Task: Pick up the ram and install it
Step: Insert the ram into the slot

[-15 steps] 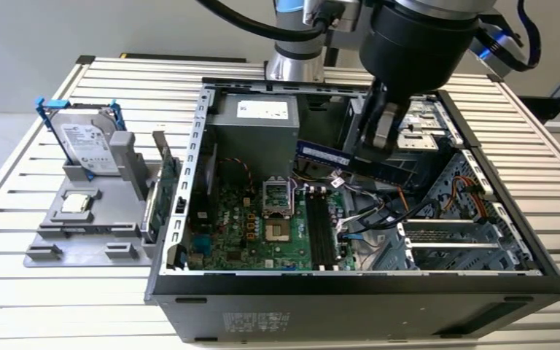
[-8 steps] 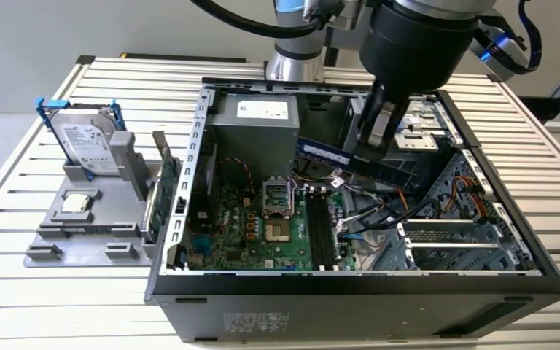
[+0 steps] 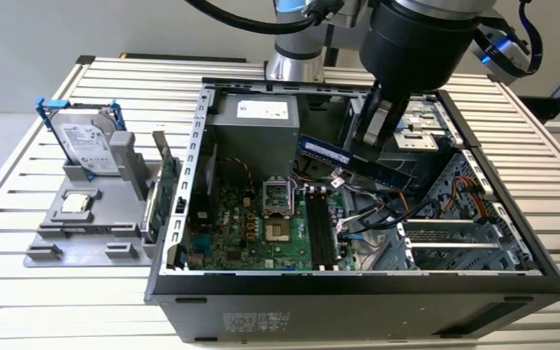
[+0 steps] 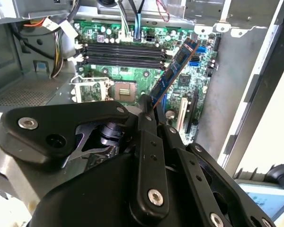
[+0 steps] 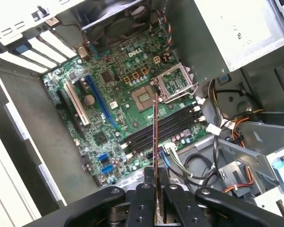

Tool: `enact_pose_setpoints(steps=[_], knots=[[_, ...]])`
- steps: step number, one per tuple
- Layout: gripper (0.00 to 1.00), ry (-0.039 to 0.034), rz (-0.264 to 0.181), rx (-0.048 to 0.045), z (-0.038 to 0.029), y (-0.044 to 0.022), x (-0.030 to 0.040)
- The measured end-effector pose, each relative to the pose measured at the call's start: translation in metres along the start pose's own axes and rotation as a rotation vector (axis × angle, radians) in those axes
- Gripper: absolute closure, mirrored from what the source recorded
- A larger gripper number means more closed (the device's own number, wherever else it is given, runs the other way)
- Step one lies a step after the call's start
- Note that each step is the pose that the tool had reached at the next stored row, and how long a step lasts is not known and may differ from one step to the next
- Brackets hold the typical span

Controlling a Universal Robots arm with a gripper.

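Black two-finger gripper hangs over the open grey metal computer case. Its fingers are clamped tight on the long, thin, bluish ram stick with dark chips. The ram is in the air inside the case opening and tilted: the end toward the exterior view's left sits higher, the other end lower. It looks clear of the board, though the gap is hard to judge from here.

In the first wrist view the ram is edge-on, a thin line coming out from between the closed fingers of the gripper. It lies over the row of long black memory slots on the green motherboard. A square silver processor socket sits just beside the slots.

In the second wrist view the ram sticks out at an angle from the gripper, with its far end near the slots.

Outside the case, on the exterior view's left, a grey plastic fixture sits on the slatted aluminium table. It holds a silver hard drive with blue rails upright. A green expansion card stands on edge between the fixture and the case wall.
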State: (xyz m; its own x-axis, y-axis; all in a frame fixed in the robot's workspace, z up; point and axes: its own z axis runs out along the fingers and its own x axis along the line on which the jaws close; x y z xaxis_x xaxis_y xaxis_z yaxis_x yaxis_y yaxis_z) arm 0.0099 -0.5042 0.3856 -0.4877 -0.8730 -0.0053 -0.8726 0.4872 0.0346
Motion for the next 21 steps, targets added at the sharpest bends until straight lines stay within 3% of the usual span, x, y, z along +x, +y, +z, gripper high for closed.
enact_pose_setpoints(steps=[21], knots=[[1.00,-0.0065,0.190,0.0010,0.0000,0.0000,0.0000]])
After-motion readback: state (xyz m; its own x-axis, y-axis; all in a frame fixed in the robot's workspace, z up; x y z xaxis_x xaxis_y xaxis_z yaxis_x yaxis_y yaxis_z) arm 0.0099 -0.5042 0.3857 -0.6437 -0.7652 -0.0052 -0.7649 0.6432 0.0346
